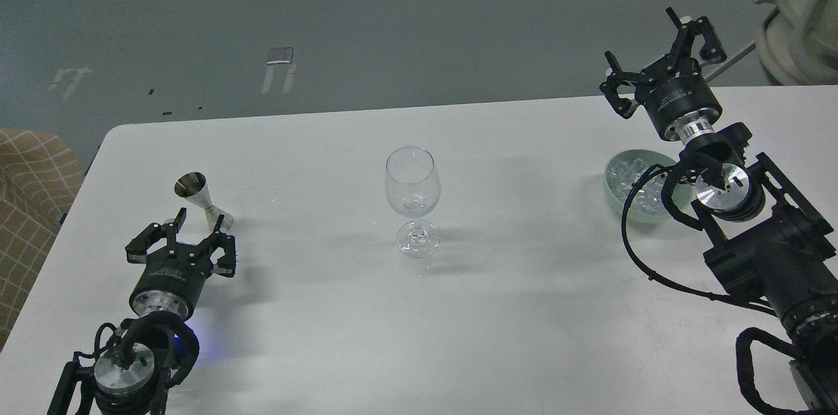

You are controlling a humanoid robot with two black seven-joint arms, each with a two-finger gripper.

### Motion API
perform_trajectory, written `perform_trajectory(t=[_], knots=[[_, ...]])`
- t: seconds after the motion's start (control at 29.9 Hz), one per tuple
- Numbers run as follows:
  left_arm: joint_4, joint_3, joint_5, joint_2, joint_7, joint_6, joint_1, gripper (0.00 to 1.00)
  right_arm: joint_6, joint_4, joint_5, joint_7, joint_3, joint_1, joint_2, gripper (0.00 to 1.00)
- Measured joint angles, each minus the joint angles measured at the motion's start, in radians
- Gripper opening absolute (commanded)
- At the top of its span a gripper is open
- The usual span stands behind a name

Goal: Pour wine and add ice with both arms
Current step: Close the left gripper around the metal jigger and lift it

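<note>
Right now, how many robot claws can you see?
2. The left gripper sits low on the table beside the metal jigger. The right gripper hangs open beyond the ice bowl.

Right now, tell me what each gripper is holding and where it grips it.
Nothing is held. The left gripper is open just short of the tilted steel jigger; the right gripper is open above the table's far edge.

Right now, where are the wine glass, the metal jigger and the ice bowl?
wine glass [412, 182]: head view, on its bowl.
metal jigger [198, 196]: head view, on its upper cone.
ice bowl [614, 198]: head view, on its left wall.
</note>
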State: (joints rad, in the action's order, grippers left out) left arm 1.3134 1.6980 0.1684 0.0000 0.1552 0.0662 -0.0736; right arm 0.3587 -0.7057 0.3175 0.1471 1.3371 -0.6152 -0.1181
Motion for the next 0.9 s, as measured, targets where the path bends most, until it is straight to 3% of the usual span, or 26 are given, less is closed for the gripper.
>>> perform_trajectory(t=[0.9], knots=[[-0.21,0.038,-0.003,0.0,0.004,0.014,0.156,0.55,-0.015,0.0,0.003,0.0,-0.012,-0.011,0.001,1.0]])
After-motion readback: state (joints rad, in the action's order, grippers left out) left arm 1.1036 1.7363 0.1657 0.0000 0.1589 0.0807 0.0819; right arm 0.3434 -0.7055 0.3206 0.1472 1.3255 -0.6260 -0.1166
